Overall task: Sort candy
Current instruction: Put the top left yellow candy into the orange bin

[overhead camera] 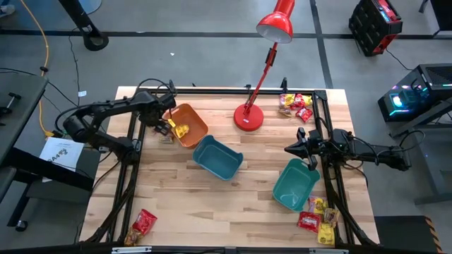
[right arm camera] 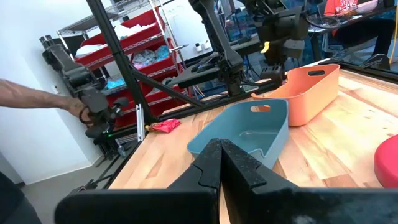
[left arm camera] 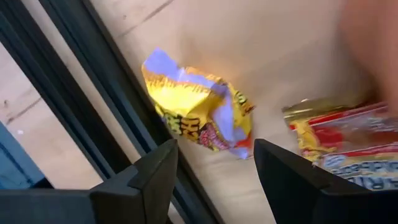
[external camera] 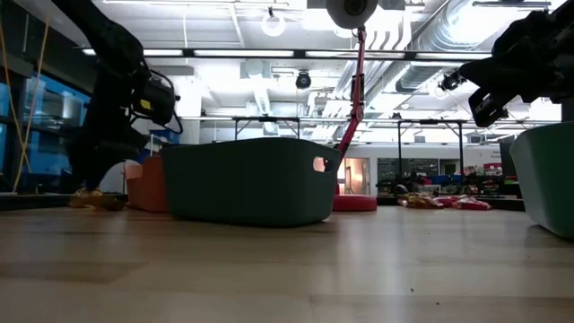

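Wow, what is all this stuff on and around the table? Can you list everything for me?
Wooden table: one, light wood, centre.
Orange bin: one, orange, left rear; yellow candy inside.
Middle bin: one, blue-teal, centre.
Right bin: one, teal, right front.
Desk lamp: one, red, rear centre.
Rear candy pile: several packets, red and yellow, right rear corner.
Front right candy pile: several, red and yellow, right front corner.
Front left candy: a few, red and yellow, left front corner.
Person's hand: one, beside the table in the right wrist view.
Left gripper: open, over candy on the table beside the orange bin.
Right gripper: shut, behind the right bin.
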Robot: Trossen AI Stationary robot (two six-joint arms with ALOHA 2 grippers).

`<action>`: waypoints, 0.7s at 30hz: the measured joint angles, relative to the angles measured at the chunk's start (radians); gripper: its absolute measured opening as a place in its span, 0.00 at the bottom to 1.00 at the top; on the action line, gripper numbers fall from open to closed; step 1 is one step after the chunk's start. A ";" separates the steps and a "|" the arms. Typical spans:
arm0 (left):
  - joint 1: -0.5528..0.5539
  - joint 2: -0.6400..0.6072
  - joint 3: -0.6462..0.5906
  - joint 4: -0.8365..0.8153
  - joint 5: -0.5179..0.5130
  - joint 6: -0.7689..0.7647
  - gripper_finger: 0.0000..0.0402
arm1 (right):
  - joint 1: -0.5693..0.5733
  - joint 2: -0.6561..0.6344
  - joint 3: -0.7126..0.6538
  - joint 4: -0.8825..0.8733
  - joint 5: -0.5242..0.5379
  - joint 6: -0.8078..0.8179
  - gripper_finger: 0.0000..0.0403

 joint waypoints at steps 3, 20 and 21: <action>0.019 0.022 0.000 0.001 0.000 0.001 0.52 | 0.000 0.000 0.000 0.000 0.000 0.000 0.00; 0.021 0.100 0.025 0.156 -0.005 0.077 0.41 | 0.000 0.000 0.000 0.000 0.000 0.000 0.00; 0.021 0.100 0.025 0.157 -0.004 0.079 0.35 | 0.000 0.000 0.000 0.000 0.000 0.000 0.00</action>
